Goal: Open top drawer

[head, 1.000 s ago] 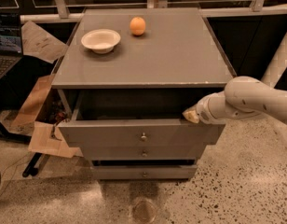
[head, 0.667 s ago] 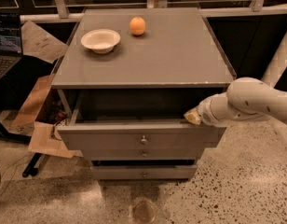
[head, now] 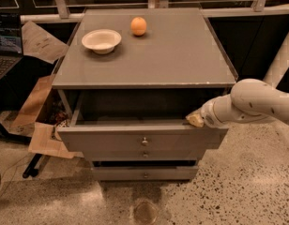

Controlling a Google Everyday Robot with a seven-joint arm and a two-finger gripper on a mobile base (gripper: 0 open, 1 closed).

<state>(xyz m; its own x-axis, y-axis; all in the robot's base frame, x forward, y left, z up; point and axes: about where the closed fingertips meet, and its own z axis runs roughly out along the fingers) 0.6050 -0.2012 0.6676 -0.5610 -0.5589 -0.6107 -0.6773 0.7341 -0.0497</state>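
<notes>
The top drawer is the wide grey front with a small round metal knob at its centre. It stands pulled out from the grey cabinet, and the dark inside of its box shows behind the front. My gripper, at the end of the white arm coming in from the right, is at the right end of the drawer front's top edge. Its tan tip rests against that edge.
A white bowl and an orange sit on the cabinet top. Two shorter drawer fronts lie below the top drawer. Cardboard and paper and a laptop are at the left. A flat round cover is set in the floor in front.
The gripper and the drawer front have come slightly further out toward the camera. The bowl and the orange have not moved.
</notes>
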